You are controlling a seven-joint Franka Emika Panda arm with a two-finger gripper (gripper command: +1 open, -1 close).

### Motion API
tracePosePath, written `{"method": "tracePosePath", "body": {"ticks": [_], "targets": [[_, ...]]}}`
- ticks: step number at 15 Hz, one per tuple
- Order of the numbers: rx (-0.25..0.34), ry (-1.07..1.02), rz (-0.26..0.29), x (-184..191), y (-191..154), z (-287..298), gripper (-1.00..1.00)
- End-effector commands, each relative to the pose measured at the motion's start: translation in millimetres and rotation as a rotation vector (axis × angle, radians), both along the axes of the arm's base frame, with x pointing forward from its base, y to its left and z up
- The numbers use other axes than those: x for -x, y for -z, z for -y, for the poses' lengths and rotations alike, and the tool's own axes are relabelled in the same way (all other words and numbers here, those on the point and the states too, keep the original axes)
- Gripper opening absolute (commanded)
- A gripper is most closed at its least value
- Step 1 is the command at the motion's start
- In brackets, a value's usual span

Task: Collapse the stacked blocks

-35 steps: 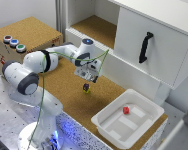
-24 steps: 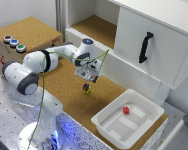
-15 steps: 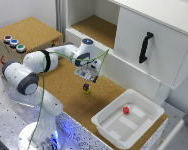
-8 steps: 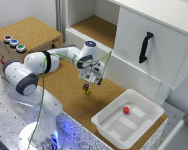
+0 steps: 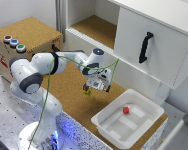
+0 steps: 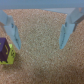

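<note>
We see the gripper [image 5: 97, 86] hanging low over the cork surface [image 5: 69, 95], with the stacked blocks [image 5: 87, 89] just beside it on the exterior view's left. To the right, a white tray [image 5: 114, 131] holds a small red cube [image 5: 126, 110].

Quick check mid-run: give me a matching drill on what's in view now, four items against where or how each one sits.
Things:
1. red cube
2. stacked blocks
3. gripper
4. black handle

Places or states:
A. on the white cabinet door
B. inside the white tray
C. on the cork surface, beside one fingertip
D. open, fingers spread above the cork

Pairs: 1-B, 2-C, 3-D, 4-A
</note>
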State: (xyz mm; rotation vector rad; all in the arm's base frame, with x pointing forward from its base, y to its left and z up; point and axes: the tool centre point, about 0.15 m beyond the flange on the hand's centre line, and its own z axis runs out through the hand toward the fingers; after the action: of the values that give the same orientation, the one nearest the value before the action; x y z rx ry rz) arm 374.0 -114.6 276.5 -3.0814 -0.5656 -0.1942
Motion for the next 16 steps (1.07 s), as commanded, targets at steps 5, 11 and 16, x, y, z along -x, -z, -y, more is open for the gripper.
{"method": "tracePosePath", "body": {"ticks": [5, 11, 16], "targets": [[-0.019, 0.010, -0.005, -5.8, 25.5, -8.9, -1.00], [-0.037, 0.010, -0.010, 12.7, 24.1, -48.1, -1.00], [-0.072, -0.108, -0.016, 36.2, 14.0, -102.1, -1.00]]}}
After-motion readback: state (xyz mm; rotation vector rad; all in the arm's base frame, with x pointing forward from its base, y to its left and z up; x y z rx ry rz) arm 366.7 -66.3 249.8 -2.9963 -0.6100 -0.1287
